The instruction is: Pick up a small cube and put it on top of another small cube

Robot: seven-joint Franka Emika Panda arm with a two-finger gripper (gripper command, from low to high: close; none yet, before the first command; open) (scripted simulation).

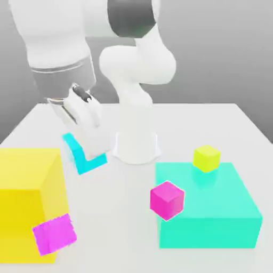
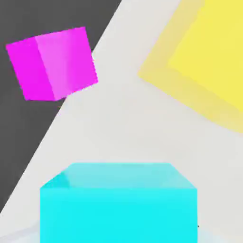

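Exterior view: small cyan cube (image 1: 81, 154) in gripper (image 1: 90, 139), above table (image 1: 234, 128).

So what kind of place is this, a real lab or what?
Likely a simulated tabletop, not a real lab: a plain white table, flat-colored blocks like the teal block and yellow block, and a bare gray backdrop.

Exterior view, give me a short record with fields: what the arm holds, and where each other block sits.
held: small cyan cube, in the shut end effector, above the table
big teal block: exterior view's right
small yellow cube: on the teal block's top, far side
small magenta cube: by the teal block's near left corner
big yellow block: exterior view's left
second magenta cube: at the yellow block's front
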